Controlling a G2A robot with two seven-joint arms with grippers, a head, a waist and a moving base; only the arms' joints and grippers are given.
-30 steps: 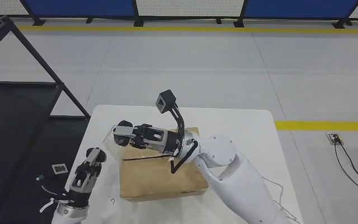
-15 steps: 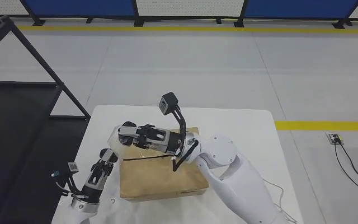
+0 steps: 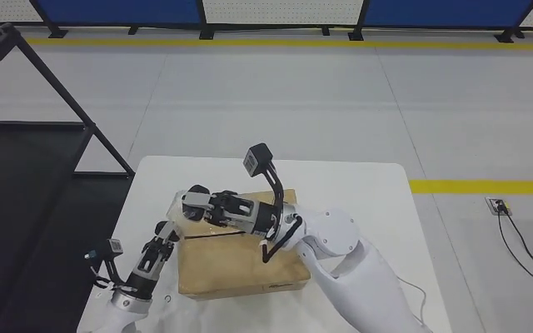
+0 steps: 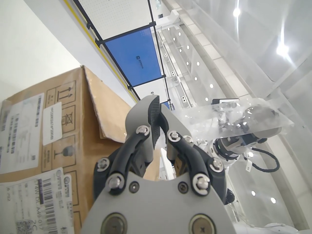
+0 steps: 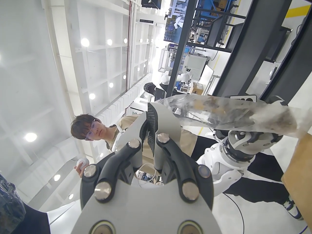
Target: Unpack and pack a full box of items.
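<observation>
One item out: clear plastic bag of dark parts (image 5: 219,115), pinched in right gripper (image 5: 152,113) over a corner of the brown cardboard box (image 3: 241,266).
Left gripper (image 4: 156,114): closed on the bag's other end, beside box.
Remaining: probably most unpacking, all repacking.

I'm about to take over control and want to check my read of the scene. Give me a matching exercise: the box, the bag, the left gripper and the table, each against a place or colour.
Things
1. cardboard box
2. clear bag
3. left gripper
4. table

Place or colour
A. white, under everything else
B. pinched in the right gripper, off the table
C. close beside the box's labelled side
D. brown, resting on the table

Pairs: 1-D, 2-B, 3-C, 4-A
</observation>
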